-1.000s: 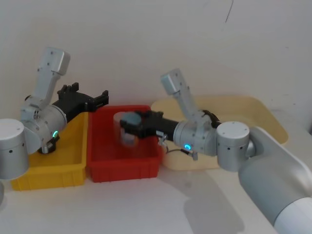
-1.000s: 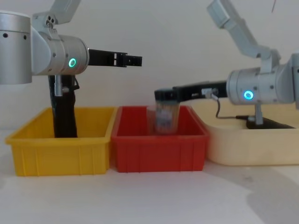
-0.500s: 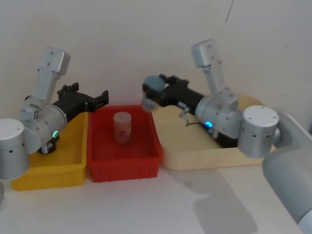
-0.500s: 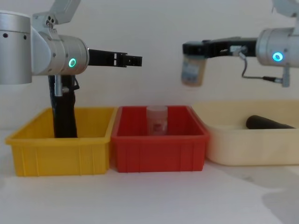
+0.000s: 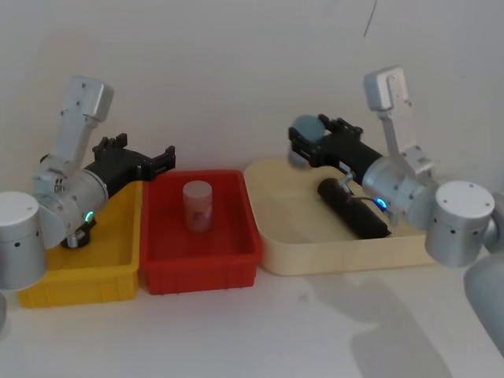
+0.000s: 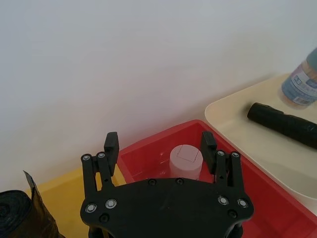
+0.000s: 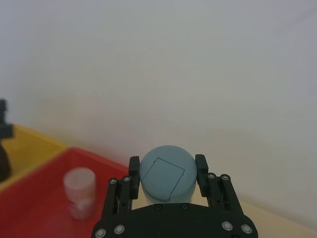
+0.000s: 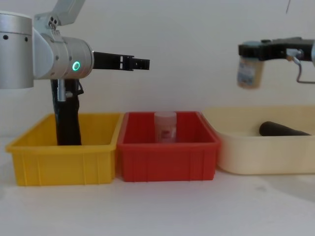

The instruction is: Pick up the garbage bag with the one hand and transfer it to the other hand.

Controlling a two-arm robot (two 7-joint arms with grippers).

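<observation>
Bottle (image 8: 247,73) transport, right arm: over the last second my right hand (image 8: 252,50) has lifted this blue-capped bottle out of the red bin (image 8: 167,162) and carried it across, so that it now hangs above the cream tray (image 5: 346,256). Its fingers are clamped on the bottle just under the cap. A pale jar (image 5: 197,206) is left standing in the red bin, and a slim black roll (image 5: 353,207) lies in the tray.

My left hand (image 8: 138,63) has not moved: it is spread wide and empty, held high, reaching over toward the red bin.

The bag (image 8: 67,120) stands upright in the yellow bin (image 8: 64,162), below my left wrist, untouched. I judge the task proper not yet begun: the receiving hand is occupied and must first shed the bottle, and the left hand must still descend to the bag.
</observation>
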